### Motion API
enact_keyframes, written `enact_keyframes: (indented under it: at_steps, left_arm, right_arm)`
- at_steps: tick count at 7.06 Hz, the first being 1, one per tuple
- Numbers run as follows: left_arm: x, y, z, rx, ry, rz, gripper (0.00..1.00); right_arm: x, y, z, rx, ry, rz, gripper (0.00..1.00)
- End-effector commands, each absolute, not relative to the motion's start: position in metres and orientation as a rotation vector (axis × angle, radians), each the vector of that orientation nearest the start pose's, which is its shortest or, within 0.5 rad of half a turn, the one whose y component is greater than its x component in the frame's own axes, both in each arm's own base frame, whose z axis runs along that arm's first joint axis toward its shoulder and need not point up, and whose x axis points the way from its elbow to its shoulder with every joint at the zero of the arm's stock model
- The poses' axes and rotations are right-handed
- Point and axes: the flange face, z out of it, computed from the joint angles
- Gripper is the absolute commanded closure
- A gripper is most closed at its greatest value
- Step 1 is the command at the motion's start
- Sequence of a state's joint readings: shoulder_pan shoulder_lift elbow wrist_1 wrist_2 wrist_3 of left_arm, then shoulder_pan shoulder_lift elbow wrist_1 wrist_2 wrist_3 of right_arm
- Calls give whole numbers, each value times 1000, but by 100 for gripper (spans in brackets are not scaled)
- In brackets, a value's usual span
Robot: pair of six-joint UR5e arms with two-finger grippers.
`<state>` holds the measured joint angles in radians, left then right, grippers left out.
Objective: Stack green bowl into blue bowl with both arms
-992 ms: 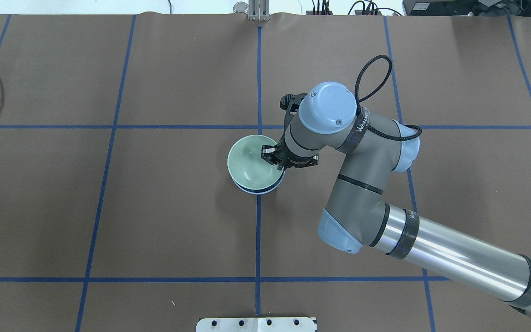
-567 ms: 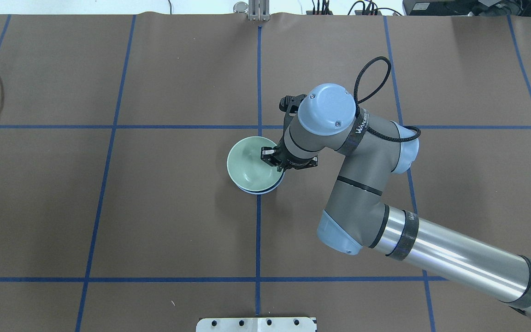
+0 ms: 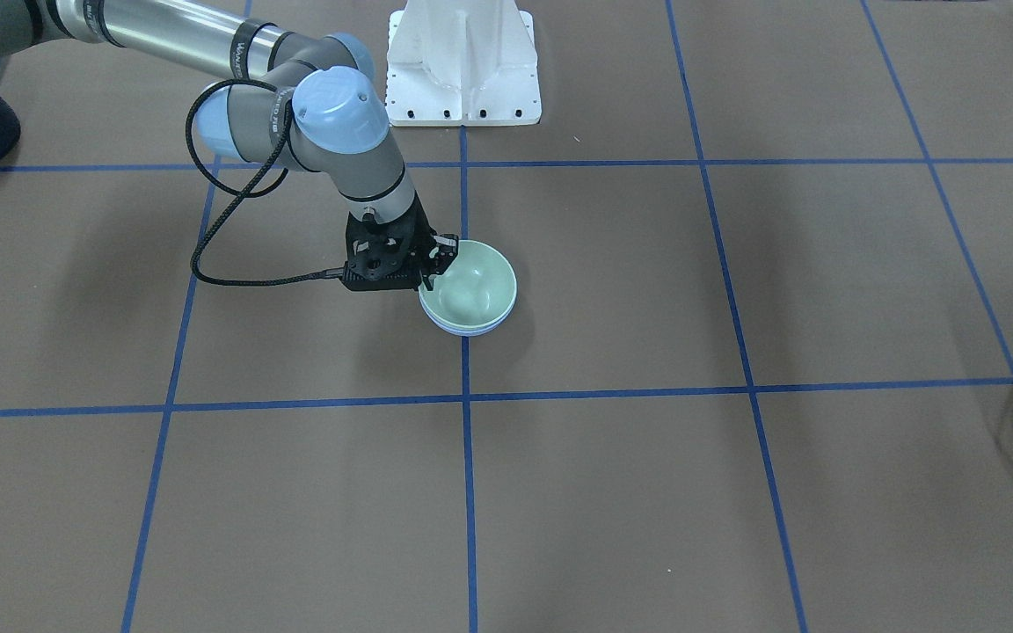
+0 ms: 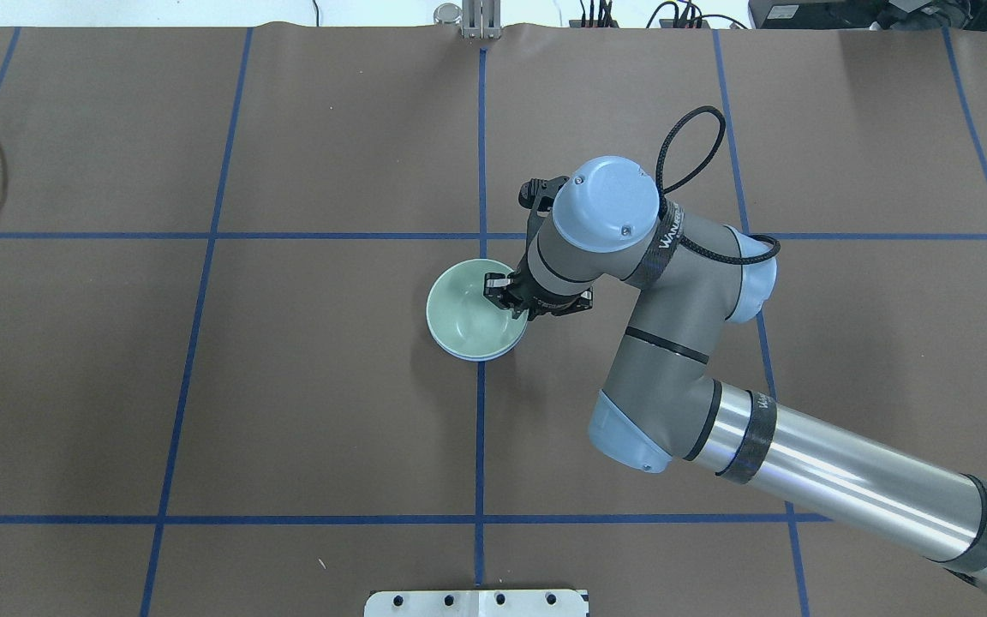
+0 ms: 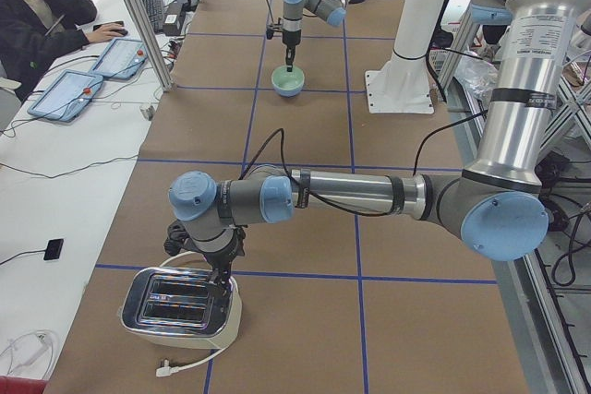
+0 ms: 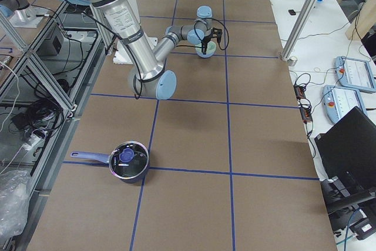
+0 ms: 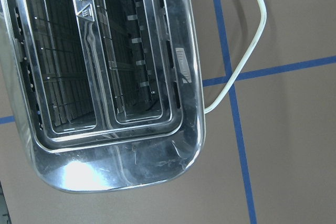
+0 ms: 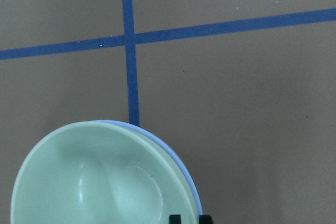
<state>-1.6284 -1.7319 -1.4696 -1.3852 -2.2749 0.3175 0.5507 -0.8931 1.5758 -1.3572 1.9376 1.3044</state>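
Observation:
The green bowl sits nested in the blue bowl near the table's middle, and only a thin blue rim shows around it. The stack also shows in the front view, green bowl over blue bowl. My right gripper points down with its jaws close together on the green bowl's rim on the robot's right side. The right wrist view shows the green bowl, the blue bowl's edge and two black fingertips at the rim. My left gripper hangs over a toaster; it is empty, but I cannot tell whether it is open or closed.
A chrome toaster with a white cord stands at the table's left end and fills the left wrist view. A dark pot sits near the right end. The white base plate is at the near edge. An operator sits beside the table.
The green bowl has settled level in the blue bowl; less of the blue rim shows. The arm shifted only slightly.

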Motion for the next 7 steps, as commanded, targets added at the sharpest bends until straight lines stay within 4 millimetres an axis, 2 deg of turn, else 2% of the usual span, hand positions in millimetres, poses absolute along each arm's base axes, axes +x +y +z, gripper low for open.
enact_keyframes:
  at_steps: [1, 2, 3, 4, 5, 6, 7]
  left_arm:
    - [-101, -544, 646, 14, 714, 204, 1]
    - [-101, -545, 643, 12, 713, 189, 1]
    - [-100, -545, 643, 8, 713, 176, 1]
    - [-100, -545, 646, 0, 717, 171, 1]
    - [-96, -545, 646, 3, 769, 164, 1]
    - [-95, -546, 644, 7, 783, 163, 1]
    - [-96, -544, 648, 1, 779, 161, 1]
  right_arm:
    - [-544, -458, 221, 54, -955, 107, 1]
    - [-526, -476, 219, 75, -958, 113, 0]
    - [-497, -503, 219, 111, -926, 98, 0]
    - [-457, -531, 225, 161, -867, 55, 0]
    - [-404, -564, 243, 175, -838, 5, 0]
    - [-341, -594, 272, 182, -845, -56, 0]
    - [-277, -615, 310, 189, -844, -100, 0]
